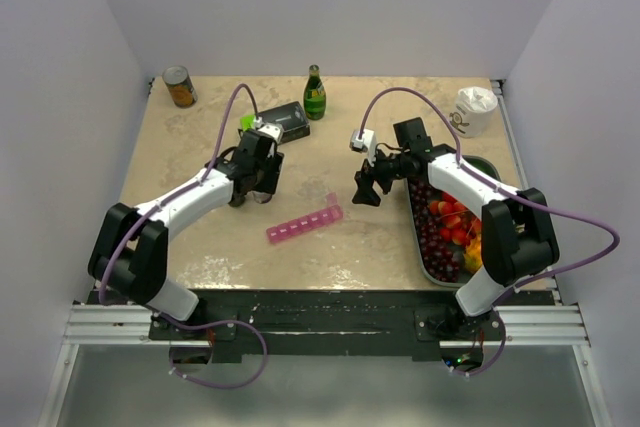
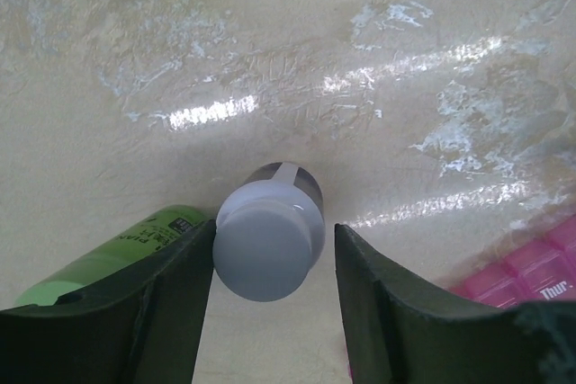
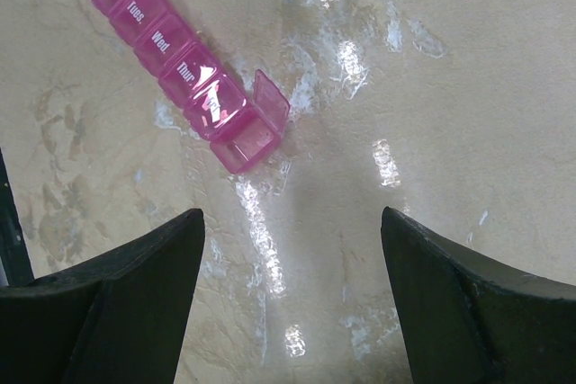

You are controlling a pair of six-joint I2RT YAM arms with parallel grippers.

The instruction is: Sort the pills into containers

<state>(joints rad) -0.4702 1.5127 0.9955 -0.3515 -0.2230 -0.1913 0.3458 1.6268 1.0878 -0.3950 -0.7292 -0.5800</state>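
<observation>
The pink pill organiser (image 1: 304, 226) lies on the table between my two grippers, with its end lid (image 1: 331, 199) flipped up. In the right wrist view the organiser (image 3: 171, 51) shows day labels, and the open end compartment (image 3: 245, 139) looks empty. My left gripper (image 1: 258, 183) is open, and its fingers straddle a small white-capped bottle (image 2: 270, 242); the left finger is against the cap and the right finger stands apart from it. My right gripper (image 1: 365, 188) is open and empty, just above the table right of the organiser. No loose pills show.
A green tube (image 2: 108, 254) lies beside my left finger. A black box (image 1: 290, 122), a green bottle (image 1: 315, 94), a can (image 1: 180, 87) and a white cup (image 1: 476, 110) stand at the back. The dark fruit tray (image 1: 424, 259) lies at the right.
</observation>
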